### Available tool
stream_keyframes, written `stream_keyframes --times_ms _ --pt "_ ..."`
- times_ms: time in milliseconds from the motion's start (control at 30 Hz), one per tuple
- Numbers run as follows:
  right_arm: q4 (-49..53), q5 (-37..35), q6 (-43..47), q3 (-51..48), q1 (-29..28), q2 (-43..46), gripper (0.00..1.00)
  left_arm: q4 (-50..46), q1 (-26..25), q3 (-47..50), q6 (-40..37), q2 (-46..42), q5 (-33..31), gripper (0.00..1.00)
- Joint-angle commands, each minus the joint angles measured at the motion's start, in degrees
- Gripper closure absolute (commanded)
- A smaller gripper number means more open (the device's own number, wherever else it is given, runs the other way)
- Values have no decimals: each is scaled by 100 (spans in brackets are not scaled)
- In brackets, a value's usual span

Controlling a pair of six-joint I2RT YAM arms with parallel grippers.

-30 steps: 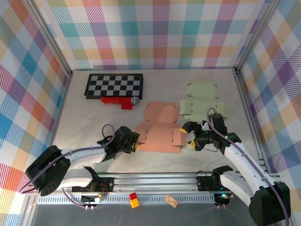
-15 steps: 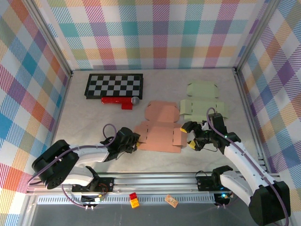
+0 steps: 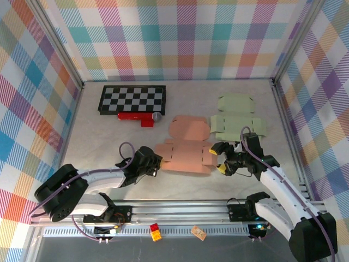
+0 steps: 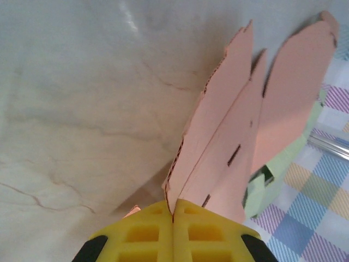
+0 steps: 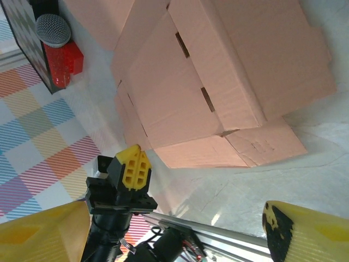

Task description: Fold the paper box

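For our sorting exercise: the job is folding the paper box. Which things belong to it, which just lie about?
Job: pink box blank, left gripper shut on it, open right gripper.
Lying about: green box blank, chessboard, red block.

The left arm stretches low and rightward from its base, and its pincer (image 3: 155,162) has its yellow fingers (image 4: 142,236) pressed flat together on an edge of the pink paper box (image 4: 218,158). The right arm bends inward to the left, with its pincer (image 3: 221,158) spread wide and holding nothing.
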State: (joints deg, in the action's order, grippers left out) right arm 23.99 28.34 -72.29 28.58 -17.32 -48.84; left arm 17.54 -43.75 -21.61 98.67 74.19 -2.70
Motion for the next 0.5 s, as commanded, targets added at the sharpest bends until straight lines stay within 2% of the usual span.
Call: stream_keyframes --times_ms 0,167,467 --pt "-357 16 -867 -223 -326 291 18 -323 -46 -321 -59 -253 -126 100" --pt "-678 -426 -1416 -280 -1139 196 21 -350 -46 -635 86 -264 -171 100" --pt "-2275 -1496 -2451 -429 -2073 -400 25 -170 -63 -977 309 -62 -152 100"
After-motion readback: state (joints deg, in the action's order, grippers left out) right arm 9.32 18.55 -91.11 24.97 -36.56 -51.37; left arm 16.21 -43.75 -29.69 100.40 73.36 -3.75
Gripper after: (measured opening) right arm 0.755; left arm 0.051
